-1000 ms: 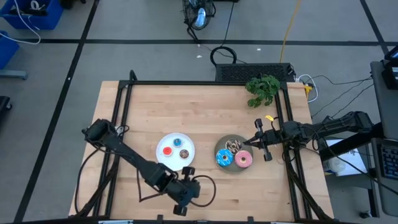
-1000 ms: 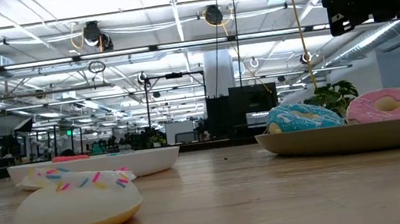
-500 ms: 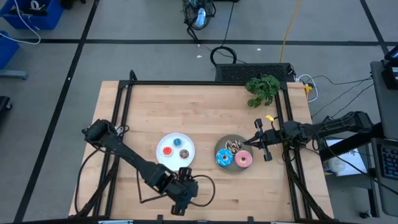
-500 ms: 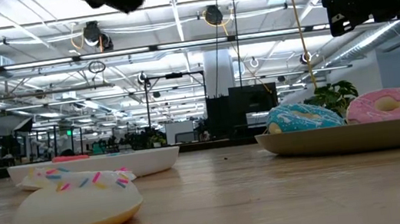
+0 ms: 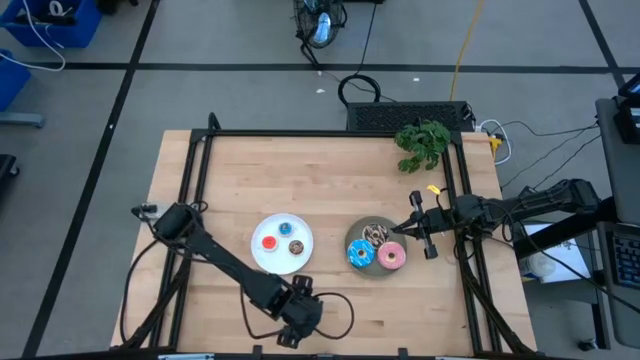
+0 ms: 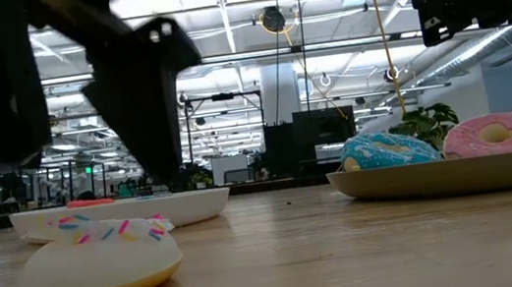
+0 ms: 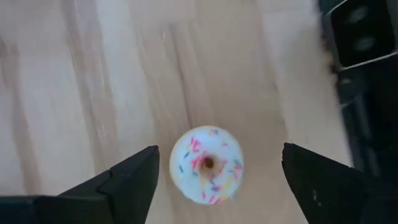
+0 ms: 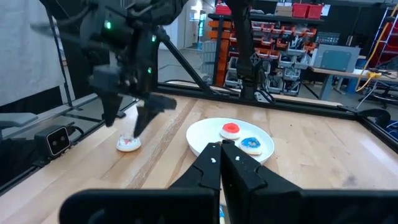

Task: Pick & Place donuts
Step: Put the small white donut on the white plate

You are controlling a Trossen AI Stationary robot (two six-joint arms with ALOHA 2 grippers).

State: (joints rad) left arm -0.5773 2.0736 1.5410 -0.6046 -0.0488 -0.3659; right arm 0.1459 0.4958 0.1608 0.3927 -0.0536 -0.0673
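Over pale mini donut (image 7: 206,164) | left pincer (image 7: 217,180) wide open, empty | right pincer (image 8: 221,155) closed

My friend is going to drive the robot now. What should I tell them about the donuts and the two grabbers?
Left gripper: fingers open, hanging over the pale sprinkled mini donut lying on the bare table near the front edge, not touching it.
Right gripper: fingers shut, holding nothing, waiting by the grey plate.
White plate: red, blue and brown minis.
Grey plate: blue-iced donut, pink-iced donut, drizzled brown one.
Left to do: grab the pale mini and plate it, probably on the white plate.
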